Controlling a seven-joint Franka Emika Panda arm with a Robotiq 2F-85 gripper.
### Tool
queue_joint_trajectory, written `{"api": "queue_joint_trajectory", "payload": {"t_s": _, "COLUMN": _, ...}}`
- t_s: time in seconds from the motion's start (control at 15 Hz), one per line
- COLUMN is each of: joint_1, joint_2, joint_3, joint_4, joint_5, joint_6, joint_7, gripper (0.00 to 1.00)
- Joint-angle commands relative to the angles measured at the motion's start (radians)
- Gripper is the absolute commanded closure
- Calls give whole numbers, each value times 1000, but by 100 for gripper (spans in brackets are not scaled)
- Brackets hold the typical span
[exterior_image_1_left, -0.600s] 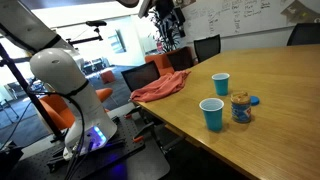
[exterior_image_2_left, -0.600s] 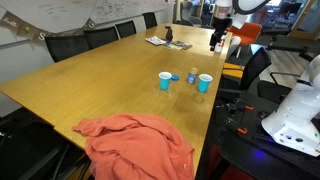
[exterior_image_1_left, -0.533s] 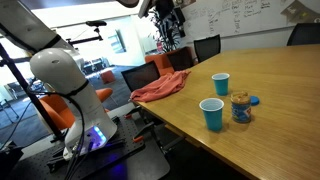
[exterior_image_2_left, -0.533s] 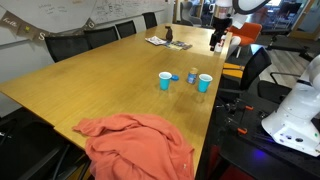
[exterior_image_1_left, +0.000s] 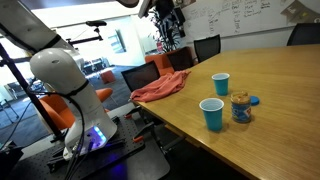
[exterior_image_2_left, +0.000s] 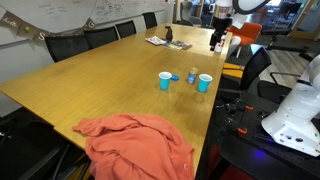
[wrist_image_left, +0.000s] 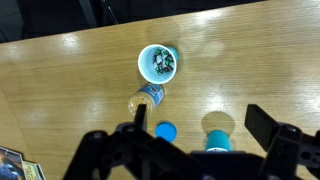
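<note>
Wooden table (wrist_image_left: 60, 90), gripper (wrist_image_left: 200, 128) spread wide and empty above blue cup (wrist_image_left: 158, 63), jar (wrist_image_left: 148, 96), lid (wrist_image_left: 165, 130)

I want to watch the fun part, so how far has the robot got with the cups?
Done: the lid lies off beside the jar, and one blue cup has small bits in it. In hand: nothing; the open gripper hangs above the table. Left, probably: the second cup, whose inside I cannot see well.
</note>
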Motion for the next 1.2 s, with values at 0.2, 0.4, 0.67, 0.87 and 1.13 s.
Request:
{"api": "queue_joint_trajectory", "payload": {"t_s": 0.2, "joint_1": 32, "joint_2": 45, "joint_3": -18, "joint_4": 22, "joint_5": 3, "joint_6": 31, "joint_7": -10, "gripper": 0}}
{"api": "queue_joint_trajectory", "payload": {"t_s": 0.4, "joint_1": 70, "joint_2": 119, "joint_3": -27, "joint_4": 50, "joint_5": 41, "joint_6": 103, "joint_7": -59, "gripper": 0}}
{"api": "queue_joint_trajectory", "payload": {"t_s": 0.67, "joint_1": 100, "joint_2": 257, "joint_3": -34, "joint_4": 109, "joint_5": 95, "joint_6": 212, "joint_7": -123, "gripper": 0}}
{"api": "queue_joint_trajectory", "payload": {"t_s": 0.87, "joint_1": 110, "joint_2": 383, "joint_3": -47, "joint_4": 196, "joint_5": 194, "joint_6": 234, "joint_7": -226, "gripper": 0}}
{"api": "queue_joint_trajectory", "payload": {"t_s": 1.13, "joint_1": 90, "joint_2": 535, "joint_3": -41, "joint_4": 333, "joint_5": 325, "joint_6": 191, "joint_7": -362, "gripper": 0}}
